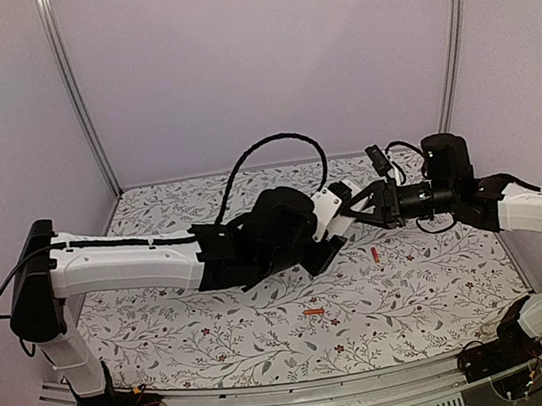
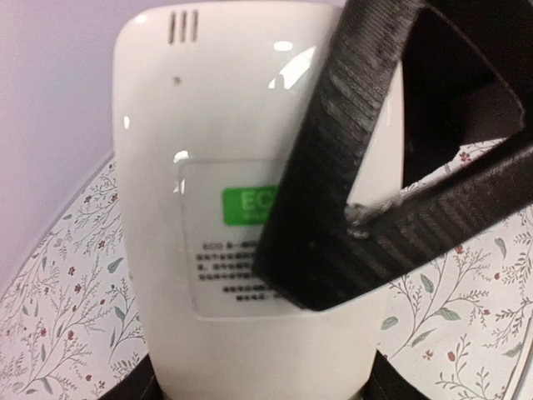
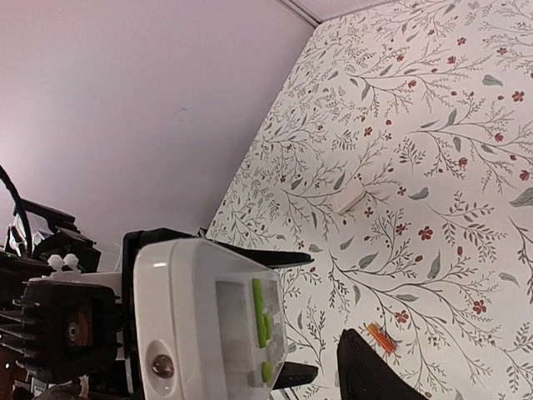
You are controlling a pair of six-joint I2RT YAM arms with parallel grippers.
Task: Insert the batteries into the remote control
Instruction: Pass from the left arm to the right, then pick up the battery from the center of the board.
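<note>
We've got the left gripper (image 1: 327, 230) clamped on the remote control (image 2: 208, 125), holding it up off the table (image 1: 221, 351) with the labelled back facing the left wrist camera. The right gripper (image 1: 358, 209) looks spread around the remote's far end, as far as we can tell. One of its fingers (image 2: 333, 192) lies across the back and the other sits clear of the screen side. The batteries (image 1: 374, 254) lie loose on the flowery table, one just below the grippers and the other battery (image 1: 314, 311) nearer the arm bases.
</note>
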